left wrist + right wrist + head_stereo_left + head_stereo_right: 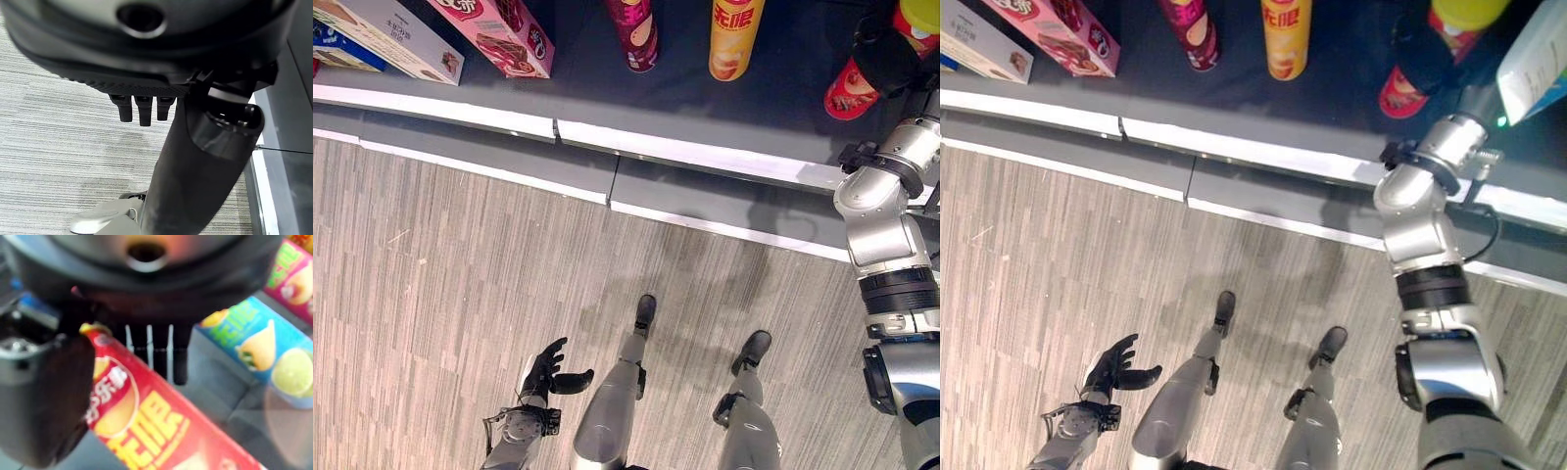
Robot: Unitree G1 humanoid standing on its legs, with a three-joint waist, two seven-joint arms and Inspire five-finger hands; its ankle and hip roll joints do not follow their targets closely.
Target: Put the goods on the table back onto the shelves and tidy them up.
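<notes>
My right hand (pixel 884 57) reaches onto the dark shelf (pixel 685 152) and is shut on a red tube of crisps (pixel 849 94), which tilts with its base toward the shelf's front edge. In the right wrist view the red tube (pixel 146 431) lies between the thumb (pixel 44 401) and the fingers (pixel 149 352). My left hand (pixel 548 370) hangs low over the floor, open with nothing in it, and its fingers (pixel 139 110) are relaxed.
On the shelf stand a yellow tube (pixel 734 34), a dark red tube (pixel 634 34), a pink box (pixel 499 34) and a white box (pixel 391 34). A blue tube (pixel 1533 59) sits right of the held tube. Striped grey carpet (pixel 460 274) lies below.
</notes>
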